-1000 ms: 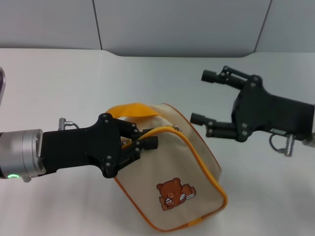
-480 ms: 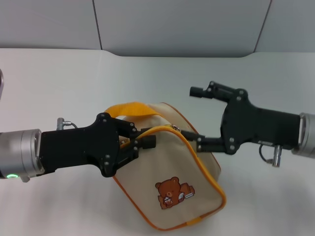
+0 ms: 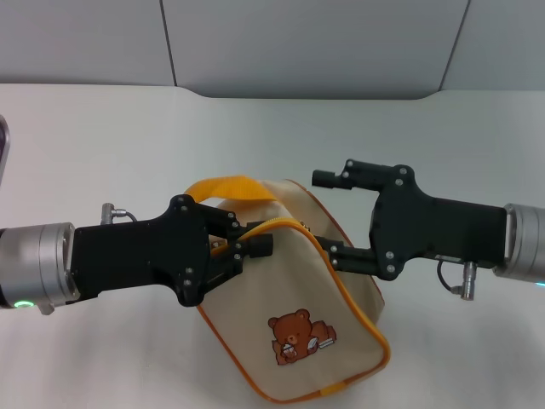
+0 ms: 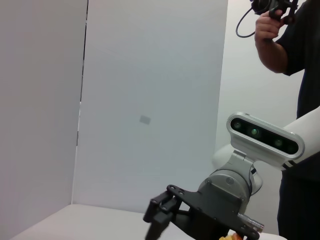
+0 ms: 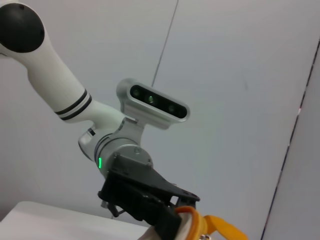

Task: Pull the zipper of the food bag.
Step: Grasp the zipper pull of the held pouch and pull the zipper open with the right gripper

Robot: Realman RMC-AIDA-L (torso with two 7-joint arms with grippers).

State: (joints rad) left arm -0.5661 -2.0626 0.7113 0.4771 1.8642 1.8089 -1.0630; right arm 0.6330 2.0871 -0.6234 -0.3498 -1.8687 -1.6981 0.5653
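The food bag [image 3: 319,294] is beige with orange piping and a brown bear print [image 3: 300,336], and lies on the white table. Its orange strap [image 3: 223,186] arches over the far side. The zipper [image 3: 330,268] runs along the rim as a thin orange line; its small pull seems to sit near the upper corner [image 3: 304,227]. My left gripper [image 3: 254,245] is shut on the bag's rim beside the zipper's end. My right gripper [image 3: 329,217] is open at the bag's upper right corner, one finger [image 3: 328,179] beyond the bag, the other [image 3: 339,255] over its side. The strap also shows in the right wrist view [image 5: 222,226].
The white table [image 3: 102,136] ends at grey wall panels behind. A silvery object [image 3: 2,158] is at the far left edge. In the left wrist view a person [image 4: 295,55] stands behind the right arm, and the right gripper [image 4: 161,216] shows farther off.
My right gripper has moved left and a little down, from open air beside the bag to straddling its upper right corner. My left gripper has kept its hold in place.
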